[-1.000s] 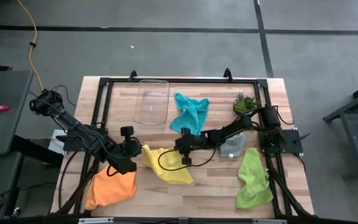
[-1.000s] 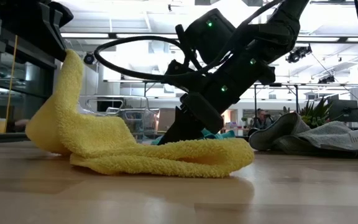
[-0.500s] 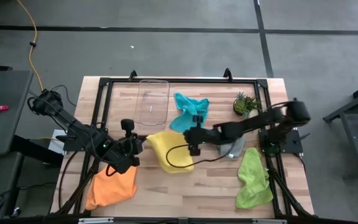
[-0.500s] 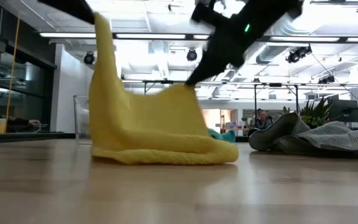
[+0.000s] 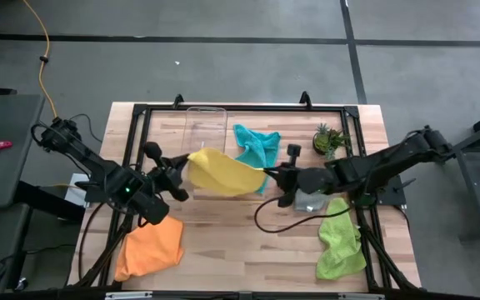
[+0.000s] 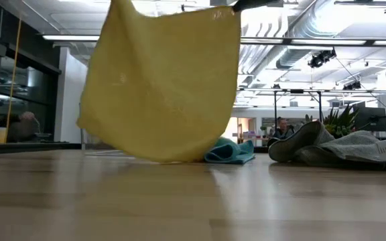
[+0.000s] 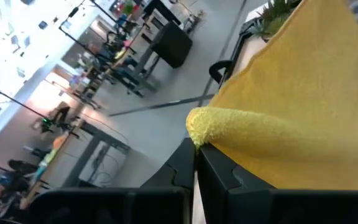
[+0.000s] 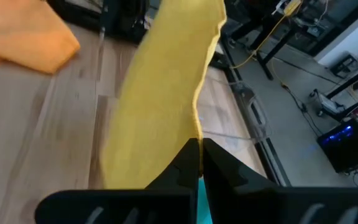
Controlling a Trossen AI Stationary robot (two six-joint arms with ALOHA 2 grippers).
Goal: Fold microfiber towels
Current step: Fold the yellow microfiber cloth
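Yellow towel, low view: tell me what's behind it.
Behind the hanging yellow towel, the teal-blue towel pokes out at its lower edge. The rest of that towel and most of the clear tray are covered by the cloth in this view.

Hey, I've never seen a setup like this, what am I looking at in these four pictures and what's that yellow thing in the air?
This is a robot with two dark arms at a wooden table. Each arm ends in a two-finger claw. One picture looks straight down from above, one looks level across the tabletop, and the other two come from cameras on the arms' wrists. The left claw and the right claw are each shut on a top corner of the yellow towel, which hangs spread between them above the table. On the table lie a teal towel, a grey towel, a lime green towel and an orange towel, all crumpled. A clear plastic tray and a small potted plant stand at the far side.
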